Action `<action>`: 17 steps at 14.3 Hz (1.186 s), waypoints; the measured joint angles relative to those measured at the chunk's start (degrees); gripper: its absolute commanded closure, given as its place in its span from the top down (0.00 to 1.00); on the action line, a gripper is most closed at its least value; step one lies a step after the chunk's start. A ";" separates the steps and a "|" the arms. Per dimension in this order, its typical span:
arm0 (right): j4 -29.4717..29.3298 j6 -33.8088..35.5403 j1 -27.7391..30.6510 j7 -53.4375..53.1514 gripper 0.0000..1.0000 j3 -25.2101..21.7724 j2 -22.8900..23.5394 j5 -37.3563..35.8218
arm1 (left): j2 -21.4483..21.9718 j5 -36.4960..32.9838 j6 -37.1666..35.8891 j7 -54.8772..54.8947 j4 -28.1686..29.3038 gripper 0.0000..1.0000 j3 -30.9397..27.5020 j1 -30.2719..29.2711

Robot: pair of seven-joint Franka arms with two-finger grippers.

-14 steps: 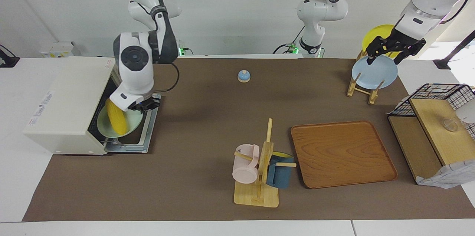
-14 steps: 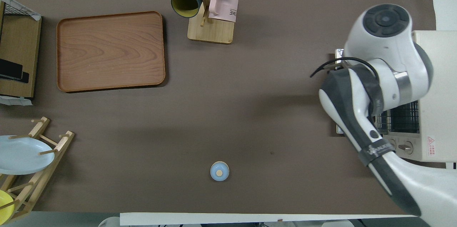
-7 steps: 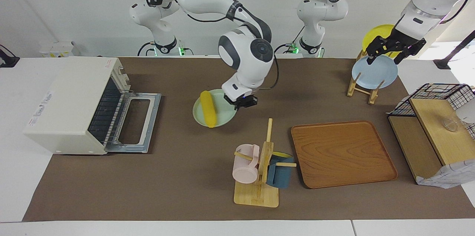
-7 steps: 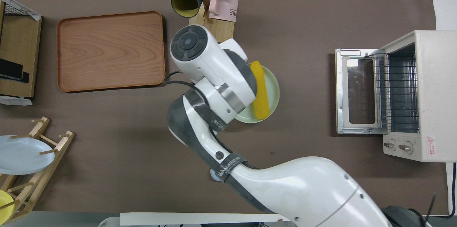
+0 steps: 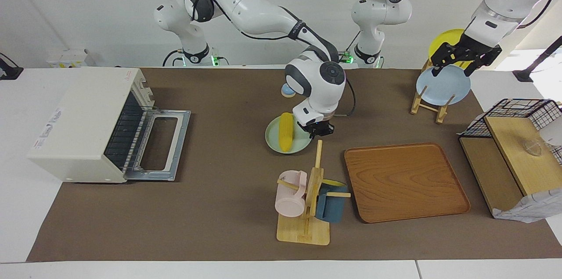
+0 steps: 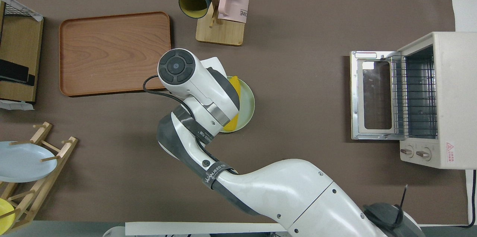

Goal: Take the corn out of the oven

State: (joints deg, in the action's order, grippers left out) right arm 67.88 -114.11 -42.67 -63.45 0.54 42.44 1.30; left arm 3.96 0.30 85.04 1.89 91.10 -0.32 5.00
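Note:
The yellow corn (image 5: 286, 132) lies on a pale green plate (image 5: 272, 137) in the middle of the mat, well away from the oven; it also shows in the overhead view (image 6: 234, 84). My right gripper (image 5: 319, 132) is shut on the plate's rim on the side toward the left arm's end. I cannot tell whether the plate rests on the mat or hangs just above it. The cream-white oven (image 5: 83, 121) stands at the right arm's end with its door (image 5: 162, 147) folded down and its rack (image 6: 417, 95) bare. My left gripper (image 5: 459, 62) waits, open, over the dish rack.
A mug tree (image 5: 307, 200) with a pink and a blue mug stands just farther from the robots than the plate. A wooden tray (image 5: 406, 182) lies beside it. A dish rack (image 5: 428, 103) holds a blue plate (image 5: 441, 88) and a yellow plate (image 5: 448, 37). A wire basket (image 5: 513, 112) is at the left arm's end.
My right gripper pulled the green plate with the corn out of the oven and carried it to the middle of the mat. The left arm has barely moved.

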 measured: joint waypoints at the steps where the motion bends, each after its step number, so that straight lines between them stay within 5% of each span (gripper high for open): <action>1: -1.08 -0.47 0.12 -0.10 0.51 -0.18 -0.36 -0.29 | 0.22 0.07 0.54 -0.01 0.62 1.00 0.02 0.00; 5: 0.66 7.76 8.16 13.37 0.52 -1.15 -9.15 -2.31 | 4.87 1.83 16.32 -1.91 17.36 1.00 1.15 3.95; 8: 13.91 10.23 19.52 31.56 0.35 -1.15 -18.56 -2.33 | 3.81 2.01 33.95 -16.23 29.02 1.00 2.05 17.03; 12: 34.40 -0.53 30.77 46.17 0.12 -1.17 -24.62 -2.70 | -8.76 1.96 52.57 -35.35 30.07 1.00 2.54 34.46; 14: 41.30 -5.49 33.73 49.73 0.01 -1.16 -25.64 -3.34 | -14.14 1.96 56.75 -37.52 28.78 1.00 2.47 38.08; 17: 45.23 -9.11 33.81 49.81 0.01 -0.72 -25.68 -5.50 | -20.11 1.86 58.94 -37.58 25.98 0.93 2.08 38.79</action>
State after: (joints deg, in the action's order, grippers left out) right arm 113.11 -123.22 -8.85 -13.64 -0.18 16.76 -4.20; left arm -16.15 2.16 143.99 -35.68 117.07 1.76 43.79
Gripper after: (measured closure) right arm 0.978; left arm 0.000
